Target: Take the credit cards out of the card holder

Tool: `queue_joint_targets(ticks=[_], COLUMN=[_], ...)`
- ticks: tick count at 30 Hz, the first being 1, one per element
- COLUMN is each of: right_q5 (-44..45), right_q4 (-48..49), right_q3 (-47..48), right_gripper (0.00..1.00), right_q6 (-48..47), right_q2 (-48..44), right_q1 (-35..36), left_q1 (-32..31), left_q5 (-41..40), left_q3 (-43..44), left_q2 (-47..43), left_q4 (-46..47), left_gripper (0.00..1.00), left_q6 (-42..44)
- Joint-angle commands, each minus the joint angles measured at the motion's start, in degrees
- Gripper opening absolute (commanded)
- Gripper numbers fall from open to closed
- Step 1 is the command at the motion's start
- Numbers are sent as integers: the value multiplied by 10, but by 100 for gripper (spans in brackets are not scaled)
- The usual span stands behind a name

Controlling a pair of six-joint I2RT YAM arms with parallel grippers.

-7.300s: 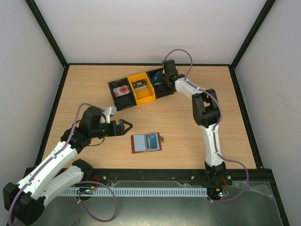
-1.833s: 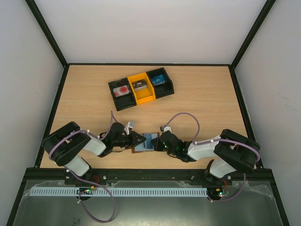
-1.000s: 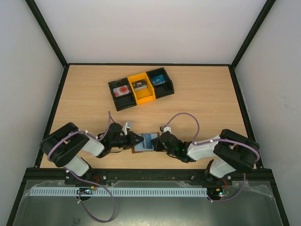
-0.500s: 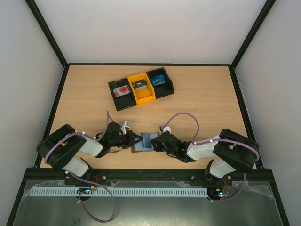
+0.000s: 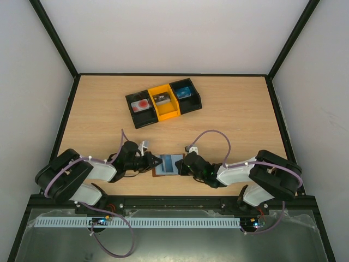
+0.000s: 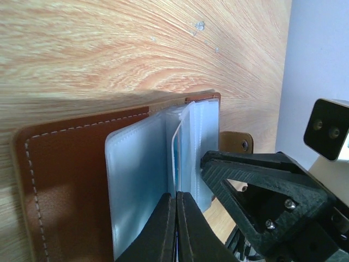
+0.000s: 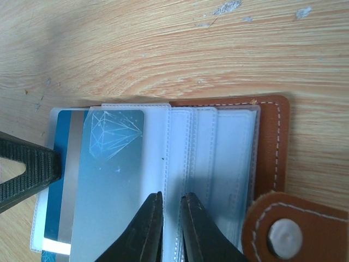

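Observation:
The brown card holder (image 5: 159,173) lies open near the table's front edge, between both arms. My left gripper (image 5: 155,162) is shut on the edge of a blue credit card (image 7: 103,164) that sticks partway out of a clear sleeve. In the left wrist view the pinched card (image 6: 175,155) shows edge-on above my left gripper (image 6: 175,197), with brown leather (image 6: 60,180) to the left. My right gripper (image 5: 181,165) rests on the sleeves from the other side. Its tips (image 7: 170,197) stand a sliver apart over a sleeve seam, beside the snap tab (image 7: 281,236).
A black-and-yellow three-part tray (image 5: 168,114) stands at the back of the table. It holds a whitish card with a red round mark (image 5: 142,103), a dark item (image 5: 161,99) and a blue one (image 5: 184,92). Black frame rails edge the table.
My left gripper has closed on the blue card's edge and the left arm has come down to the card holder. The right arm has moved from the tray to the card holder.

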Motion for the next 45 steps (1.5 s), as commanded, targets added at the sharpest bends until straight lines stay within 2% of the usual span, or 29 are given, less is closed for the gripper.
queue_joint_targets(ticks=[1, 7, 14, 21, 30, 39, 45], right_q5=[11, 0, -40, -21, -21, -25, -28], right_q4=[-127, -121, -86, -95, -68, -41, -26], right_q3=[4, 18, 53, 76, 59, 15, 3], right_gripper=[13, 17, 16, 15, 12, 10, 10], right_q6=[-11, -10, -15, -27, -20, 0, 6], right_q2=[-20, -60, -14, 8, 43, 51, 59], right_q1=[1, 1, 0, 0, 0, 0, 1], left_q1=[5, 5, 5, 4, 5, 4, 4], left_q5=[2, 19, 31, 31, 35, 39, 27], left_q3=[11, 13, 14, 15, 20, 15, 14], left_q2=[-5, 15, 34, 36, 50, 55, 54], left_q4=[-33, -5, 17, 19, 32, 79, 81], left_gripper=[3, 3, 3, 3, 3, 20, 21], left_q6=[25, 16, 10, 10, 5, -19, -20])
